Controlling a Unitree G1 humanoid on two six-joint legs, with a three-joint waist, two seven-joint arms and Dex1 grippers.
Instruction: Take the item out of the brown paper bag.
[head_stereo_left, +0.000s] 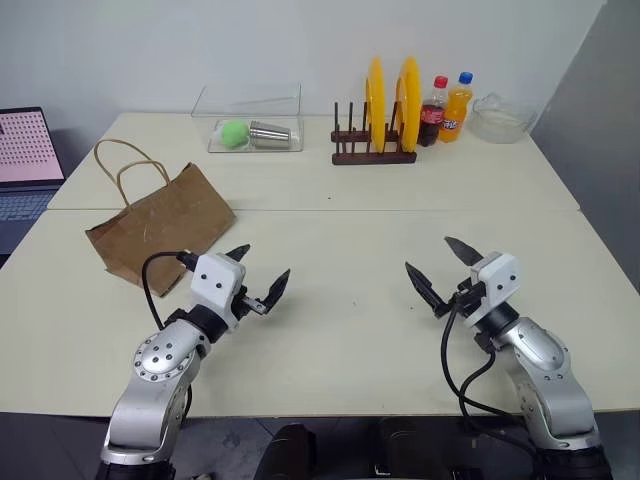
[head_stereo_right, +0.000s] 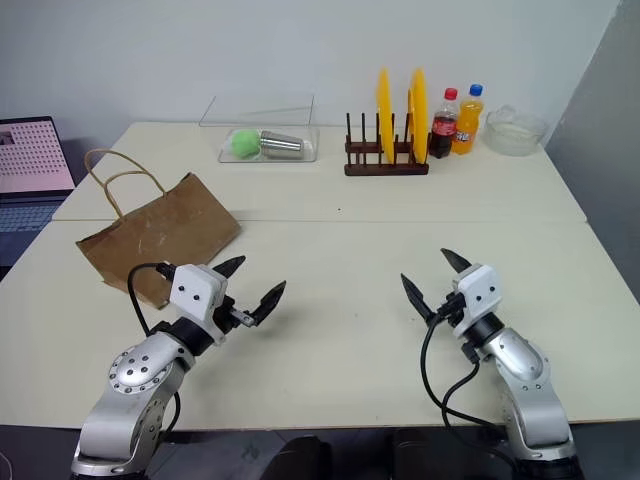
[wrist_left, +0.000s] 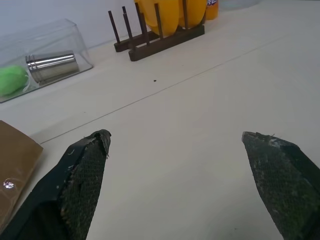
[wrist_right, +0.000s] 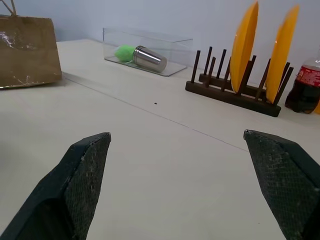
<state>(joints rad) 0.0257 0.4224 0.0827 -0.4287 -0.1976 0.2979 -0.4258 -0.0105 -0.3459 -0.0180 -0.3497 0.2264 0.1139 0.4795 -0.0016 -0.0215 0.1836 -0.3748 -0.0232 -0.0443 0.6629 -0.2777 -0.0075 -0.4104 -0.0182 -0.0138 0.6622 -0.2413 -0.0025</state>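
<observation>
From the head camera's left eye, the left gripper (head_stereo_left: 258, 272) hovered over the near left of the pale surface (head_stereo_left: 340, 230) with its fingers spread wide and holding nothing, just beside the near corner of the brown paper bag (head_stereo_left: 160, 226). The right gripper (head_stereo_left: 441, 264) hung over the near right, fingers equally wide apart and empty, well apart from the bag. The bag stood upright at the left, its cord handles (head_stereo_left: 127, 165) reaching upward; the item could not be made out, so whether it lay inside could not be told. Far across stood a clear box (head_stereo_left: 252, 118) with a green ball (head_stereo_left: 234, 133) and a steel cup (head_stereo_left: 269, 134), a wooden rack (head_stereo_left: 372, 150) holding yellow plates (head_stereo_left: 391, 98), a cola bottle (head_stereo_left: 432, 111), an orange soda bottle (head_stereo_left: 457, 107) and a glass bowl (head_stereo_left: 498, 120). A laptop (head_stereo_left: 27, 160) sat cut off at the left edge. In the left wrist view, both fingers (wrist_left: 82, 185) stood far apart above bare surface, with a brown corner of the bag cut off beside one of them. In the right wrist view, the fingers (wrist_right: 82, 182) also stood wide apart, the bag's end cut off at the picture's corner and the rack beyond.
</observation>
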